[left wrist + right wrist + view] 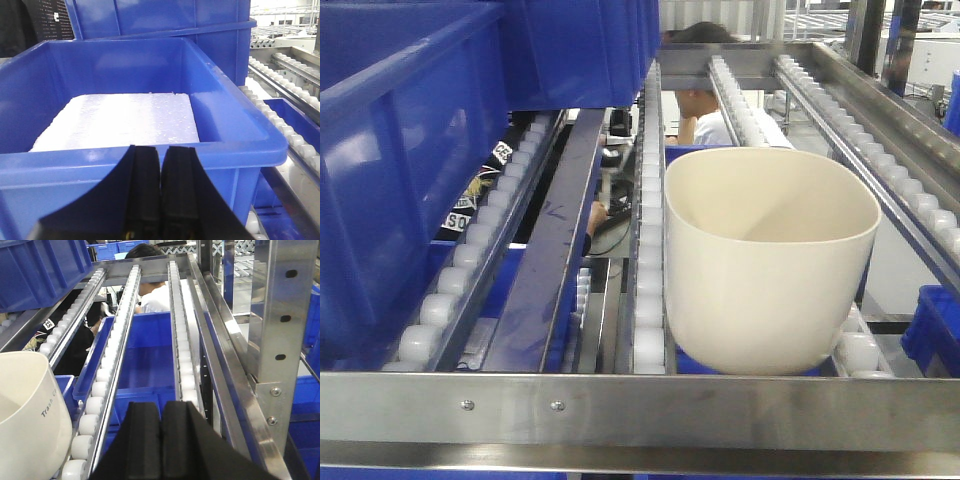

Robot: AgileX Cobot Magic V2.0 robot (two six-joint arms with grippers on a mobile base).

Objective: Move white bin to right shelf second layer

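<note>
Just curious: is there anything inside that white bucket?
No, the white bucket sits empty on the rollers; only its bare inner walls show.

The front view looks level along the roller shelf from just behind its steel front bar, close to the white bin. The left wrist view faces a blue crate closely. The right wrist view shares the bin and rollers.

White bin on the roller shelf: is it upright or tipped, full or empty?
Upright and empty: the white bin has its mouth facing up, with bare inner walls.
</note>
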